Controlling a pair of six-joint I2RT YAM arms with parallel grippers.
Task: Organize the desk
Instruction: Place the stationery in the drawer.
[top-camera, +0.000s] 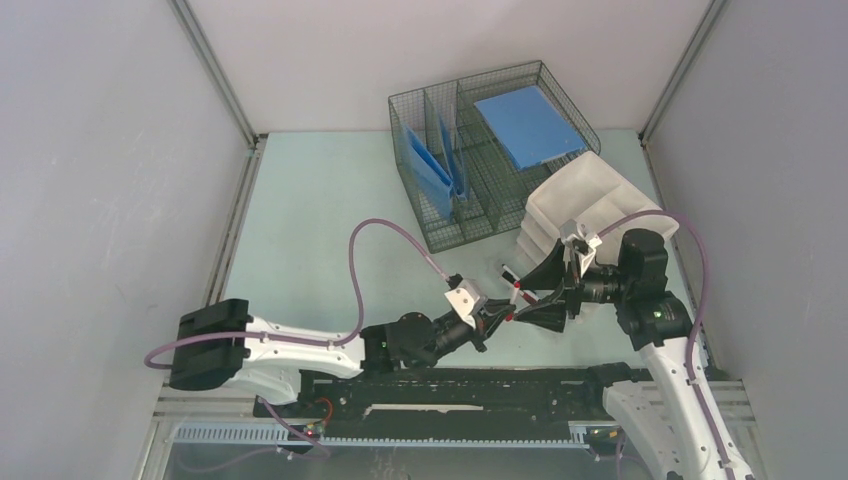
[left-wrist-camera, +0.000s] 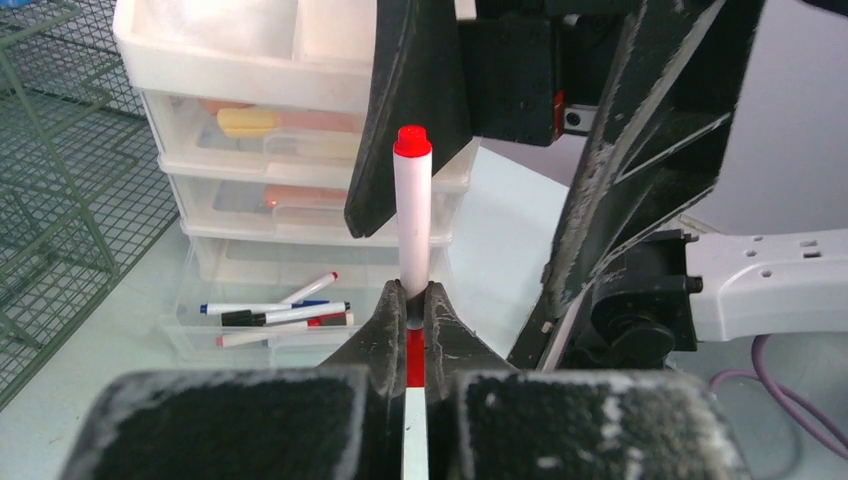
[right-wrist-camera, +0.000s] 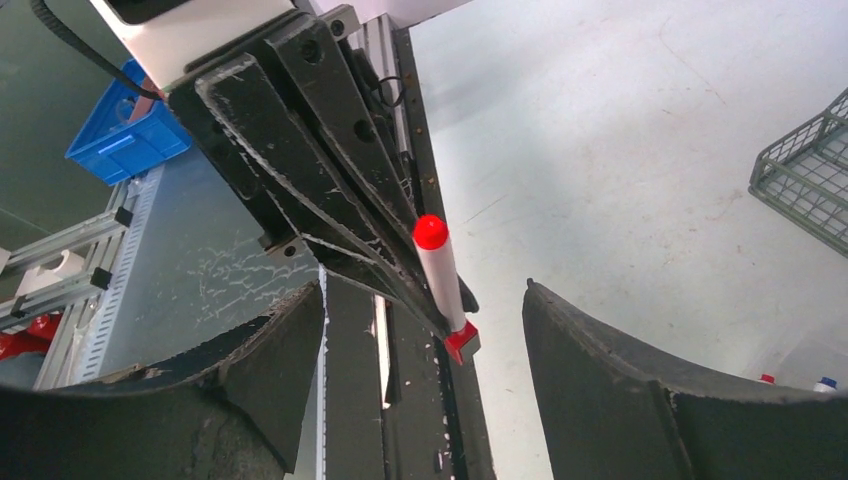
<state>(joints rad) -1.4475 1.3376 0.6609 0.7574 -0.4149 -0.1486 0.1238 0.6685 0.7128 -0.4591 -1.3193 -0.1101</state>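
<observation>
- Two sets of jaws meet above the counter (top-camera: 320, 230). The left jaws are clamped on a white marker (left-wrist-camera: 412, 225) with a red cap, which stands upright from them in the left wrist view.
- We see the right jaws spread wide, with that marker in the gap between them and clear of both sides.
- Beyond the marker stands a white drawer unit (left-wrist-camera: 250, 80). Its clear lowest drawer (left-wrist-camera: 200, 335) holds several loose markers (left-wrist-camera: 280, 315).
- Left of the unit, a wire basket (top-camera: 470, 228) holds blue folders (top-camera: 430, 170).
- We find the pale mint-green counter spread beneath both arms, running out to the grey walls.
</observation>
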